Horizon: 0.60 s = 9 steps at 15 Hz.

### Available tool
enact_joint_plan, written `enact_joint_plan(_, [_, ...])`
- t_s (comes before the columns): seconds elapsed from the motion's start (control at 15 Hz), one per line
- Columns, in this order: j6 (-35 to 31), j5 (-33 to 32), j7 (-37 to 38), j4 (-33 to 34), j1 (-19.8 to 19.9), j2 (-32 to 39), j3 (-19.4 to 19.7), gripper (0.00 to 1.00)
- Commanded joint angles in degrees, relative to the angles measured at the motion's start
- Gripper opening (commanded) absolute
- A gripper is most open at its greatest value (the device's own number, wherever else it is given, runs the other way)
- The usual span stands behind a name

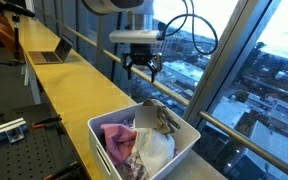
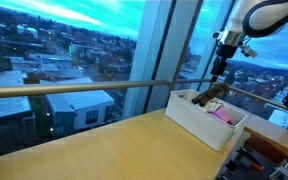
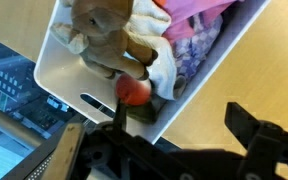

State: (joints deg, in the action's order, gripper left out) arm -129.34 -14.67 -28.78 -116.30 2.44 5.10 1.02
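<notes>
One black two-finger gripper (image 1: 142, 68) hangs open and empty at upper centre, above the white rectangular plastic bin (image 1: 184, 145). Brown plush toy (image 1: 162, 118) lies inside, atop white cloth (image 1: 114, 135).

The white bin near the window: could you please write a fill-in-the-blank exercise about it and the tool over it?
The tool hangs above the white bin with its jaws ____.
The crumpled cloth lying next to the white cloth is ____ in colour.
In the wrist view, the small ball beside the brown plush toy is ____.
Missing words: open, pink, red.
</notes>
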Motion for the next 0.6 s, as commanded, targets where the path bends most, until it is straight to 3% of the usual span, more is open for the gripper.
enact_joint_plan(0.0, [0.09,0.02,0.31,-0.71,-0.31,-0.46,-0.17,1.0])
enact_joint_plan(0.53, [0.08,0.02,0.49,-1.32,-0.38,-0.98,-0.19,1.0])
